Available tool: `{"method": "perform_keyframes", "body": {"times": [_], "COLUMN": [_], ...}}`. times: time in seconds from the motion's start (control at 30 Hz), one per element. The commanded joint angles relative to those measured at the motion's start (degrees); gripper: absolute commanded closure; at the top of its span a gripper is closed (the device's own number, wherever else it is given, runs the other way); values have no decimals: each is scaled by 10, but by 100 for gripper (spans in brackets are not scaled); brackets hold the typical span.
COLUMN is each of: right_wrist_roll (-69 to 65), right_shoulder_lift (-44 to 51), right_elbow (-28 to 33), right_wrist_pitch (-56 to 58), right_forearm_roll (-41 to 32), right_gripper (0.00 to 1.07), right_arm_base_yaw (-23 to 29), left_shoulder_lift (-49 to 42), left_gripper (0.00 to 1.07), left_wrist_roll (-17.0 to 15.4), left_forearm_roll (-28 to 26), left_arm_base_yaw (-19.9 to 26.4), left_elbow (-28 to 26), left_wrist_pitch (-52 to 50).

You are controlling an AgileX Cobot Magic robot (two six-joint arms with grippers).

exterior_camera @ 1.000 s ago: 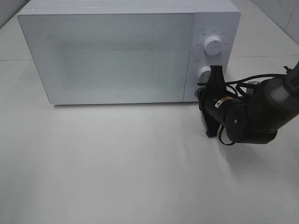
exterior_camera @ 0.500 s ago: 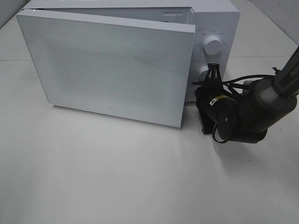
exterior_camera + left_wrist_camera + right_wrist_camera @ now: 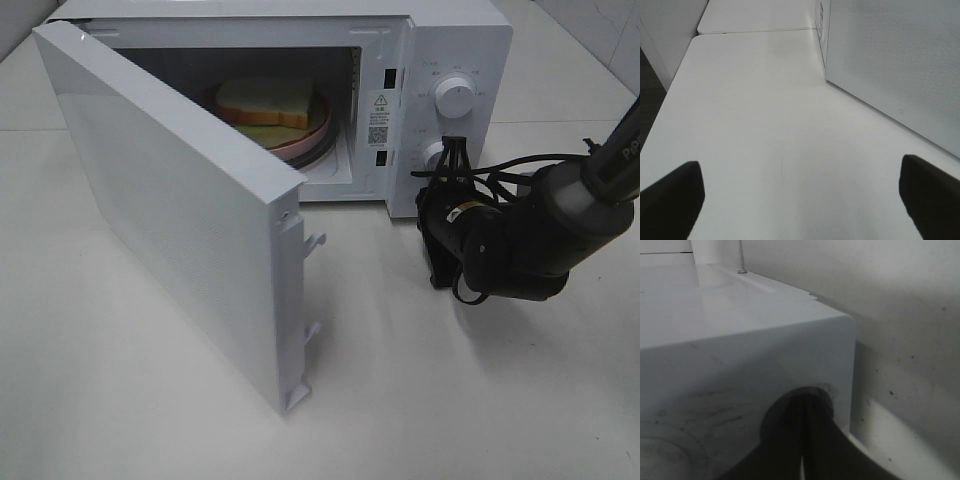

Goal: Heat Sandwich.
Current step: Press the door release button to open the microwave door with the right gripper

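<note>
Inside white microwave (image 3: 455, 45): pale-bread layered sandwich (image 3: 268, 103), far-left of black right gripper (image 3: 457, 150)
Right gripper: pressed together, likely nearer
Left gripper (image 3: 800, 197): spread

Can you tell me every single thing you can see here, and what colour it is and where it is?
microwave: 1, white, back of table
door: 1, white, swung open to the left
sandwich: 1, pale bread, inside microwave on plate
plate: 1, pink, inside microwave
upper knob: 1, white, microwave's right panel
lower knob: 1, white, below it, partly hidden
table: 1, white, under everything
left gripper: 1, black, open, above table beside door
right gripper: 1, black, shut, at lower knob
</note>
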State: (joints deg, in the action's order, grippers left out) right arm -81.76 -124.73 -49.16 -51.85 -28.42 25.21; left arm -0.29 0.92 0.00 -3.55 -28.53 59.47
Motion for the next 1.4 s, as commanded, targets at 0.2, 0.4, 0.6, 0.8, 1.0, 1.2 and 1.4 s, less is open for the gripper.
{"method": "perform_keyframes", "body": {"times": [0.2, 0.4, 0.6, 0.8, 1.0, 1.2, 1.4], "right_wrist_roll": [7, 7, 9, 23, 23, 18, 18], "right_shoulder_lift": [-2, 2, 13, 26, 37, 44, 79], "right_elbow": [-64, -62, -62, -60, -37, -14, 33], "right_wrist_pitch": [-88, -65, -26, -2, 10, 48, 53], "right_forearm_roll": [42, 42, 43, 48, 52, 73, 83], "right_gripper": [107, 107, 107, 107, 107, 107, 107], "right_arm_base_yaw": [-19, -19, -19, -19, -19, -19, -19], "left_shoulder_lift": [-14, -14, -14, -14, -14, -14, -14], "left_gripper": [6, 6, 6, 6, 6, 6, 6], "left_wrist_roll": [1, 1, 1, 1, 1, 1, 1], "left_forearm_roll": [-5, -5, -5, -5, -5, -5, -5], "left_arm_base_yaw": [2, 2, 2, 2, 2, 2, 2], "left_elbow": [1, 1, 1, 1, 1, 1, 1], "left_wrist_pitch": [-1, -1, -1, -1, -1, -1, -1]}}
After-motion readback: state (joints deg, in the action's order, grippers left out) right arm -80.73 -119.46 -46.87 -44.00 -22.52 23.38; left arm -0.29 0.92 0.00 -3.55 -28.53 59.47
